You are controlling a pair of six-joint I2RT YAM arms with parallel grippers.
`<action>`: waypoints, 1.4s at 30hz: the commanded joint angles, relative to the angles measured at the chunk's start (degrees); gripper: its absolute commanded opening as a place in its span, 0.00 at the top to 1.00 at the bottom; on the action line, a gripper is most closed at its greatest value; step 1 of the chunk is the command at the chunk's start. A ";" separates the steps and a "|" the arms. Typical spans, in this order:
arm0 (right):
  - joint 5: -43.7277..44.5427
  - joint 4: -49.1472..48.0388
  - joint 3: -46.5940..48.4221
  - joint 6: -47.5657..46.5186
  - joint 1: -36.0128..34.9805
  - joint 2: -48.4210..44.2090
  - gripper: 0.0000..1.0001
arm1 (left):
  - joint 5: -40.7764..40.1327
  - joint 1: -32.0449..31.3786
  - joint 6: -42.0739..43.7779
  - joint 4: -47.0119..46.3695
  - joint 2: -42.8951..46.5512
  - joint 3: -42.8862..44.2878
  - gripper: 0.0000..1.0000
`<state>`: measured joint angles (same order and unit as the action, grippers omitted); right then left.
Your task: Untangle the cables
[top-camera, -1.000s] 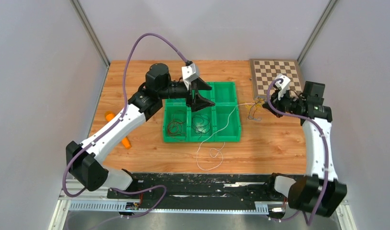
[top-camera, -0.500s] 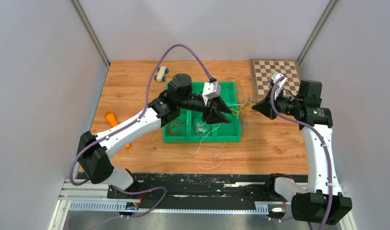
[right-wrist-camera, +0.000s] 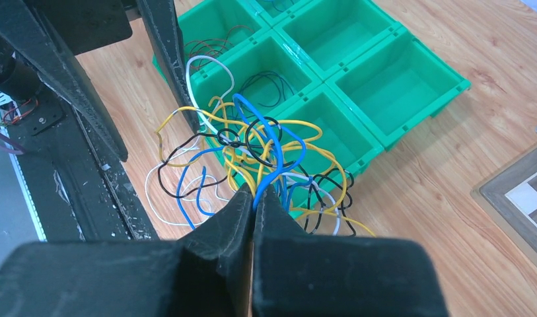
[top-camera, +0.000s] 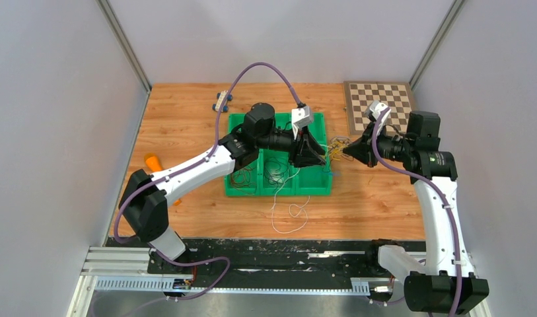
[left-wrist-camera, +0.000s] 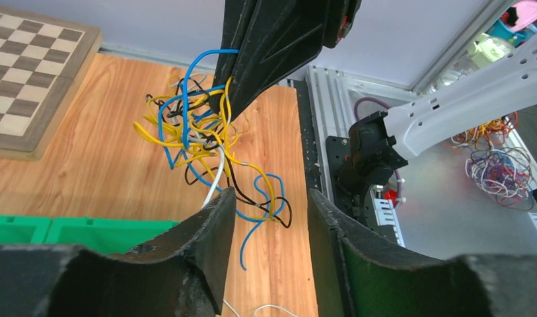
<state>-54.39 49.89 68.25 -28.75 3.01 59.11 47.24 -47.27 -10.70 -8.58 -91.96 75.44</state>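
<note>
Between our two end effectors hangs the knot of cables (right-wrist-camera: 265, 148), with yellow, blue, black and white strands looped through one another and lifted off the surface (top-camera: 384, 191). Our right end effector (right-wrist-camera: 253, 193) is pinched tight on a blue loop at the top of the knot, and the rest dangles below and ahead of its tips. Our left end effector (left-wrist-camera: 269, 198) faces it with a moderate gap between its fingers (left-wrist-camera: 206, 228), gripping nothing. The lower strands hang just beyond it, and a white one runs close by one tip. Beneath the left end effector sits the green tray (top-camera: 318, 122), where we see a dark red cable (top-camera: 241, 175) and a black cable (top-camera: 277, 173) in separate near compartments. Nearer the arm bases, a white cable (top-camera: 286, 212) lies loose on the surface. Off to the far side of the right end effector lies the chessboard (top-camera: 379, 102).
</note>
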 commanded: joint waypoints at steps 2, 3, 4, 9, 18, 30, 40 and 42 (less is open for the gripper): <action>0.61 -2.58 0.29 0.86 -1.23 -0.87 1.00 | 0.63 -0.10 -3.35 -4.61 0.22 2.40 0.50; 1.13 -3.01 0.04 0.94 -1.50 -0.83 1.00 | 1.12 -0.10 -4.48 -6.39 0.21 2.20 0.53; 1.50 -3.37 -0.16 1.07 -1.67 -0.73 1.00 | 2.00 -0.15 -4.93 -7.17 0.01 2.02 0.54; 2.07 -4.81 -0.31 2.59 -2.72 -0.31 1.00 | 2.82 -0.68 -6.00 -7.85 -1.58 2.93 0.67; 2.75 -6.12 -0.50 3.42 -2.73 -0.49 1.00 | 1.95 -0.70 -10.45 -8.78 -5.06 5.51 0.67; 21.37 -15.02 -12.88 -1.02 -1.75 8.50 0.97 | 7.64 0.06 -16.81 -14.67 3.35 13.33 1.00; 23.39 -20.52 -21.10 -9.95 11.81 18.32 1.00 | 9.44 7.60 -20.95 -12.62 5.92 25.55 1.00; 24.94 -21.14 -21.90 -11.95 14.52 20.67 1.00 | 9.38 9.07 -20.94 -12.19 5.54 29.02 1.00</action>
<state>-42.04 29.76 50.59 -32.93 11.07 73.56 53.74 -40.64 -29.15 -9.78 -91.26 91.83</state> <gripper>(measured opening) 0.011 0.007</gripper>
